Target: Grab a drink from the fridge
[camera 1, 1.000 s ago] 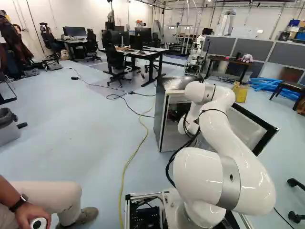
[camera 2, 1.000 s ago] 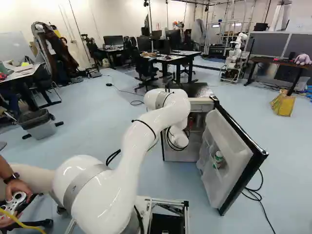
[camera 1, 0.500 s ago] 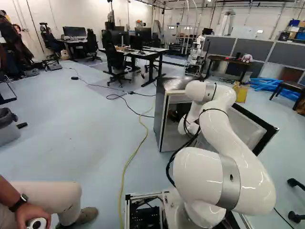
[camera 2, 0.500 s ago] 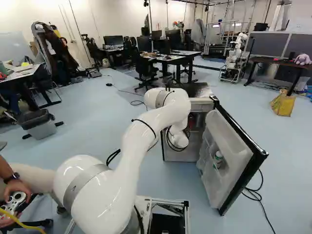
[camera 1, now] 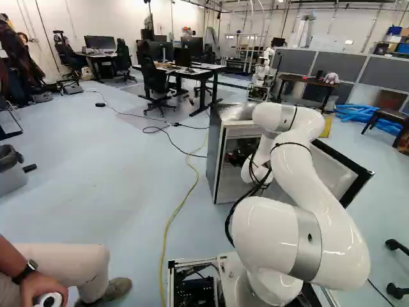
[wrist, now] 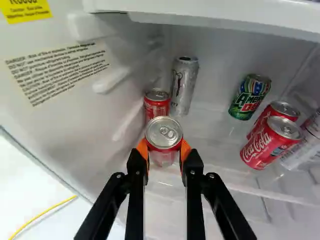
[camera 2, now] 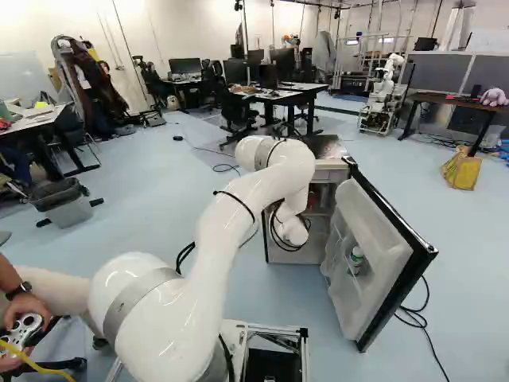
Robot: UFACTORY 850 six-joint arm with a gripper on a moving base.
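Inside the fridge (camera 1: 217,160), claw (camera 1: 238,152) is in through the open front. Change vs half a sec ago: elbow (camera 2: 288,163) sits a bit higher and further right in both base views, wrist end (camera 2: 293,229) slightly lower and further right too. Base hasn't moved. Fridge door (camera 2: 342,290) same angle, bottle (camera 2: 355,260) same spot in its rack.

Wrist view: claw (wrist: 164,151) has a red can (wrist: 164,132) pinched, one orange pad (wrist: 142,149) each side. Can is upright, near the shelf's (wrist: 210,172) edge along the labelled side wall (wrist: 60,80). Can't tell if its bottom is off the shelf.

Other cans: second red can (wrist: 156,104) right behind the held one; tall silver can (wrist: 184,87) just beside that, toward the back edge. Green can (wrist: 250,97) well apart from them, also toward the back. Two more red cans (wrist: 267,145) lie on the far side from the labelled wall, close together.
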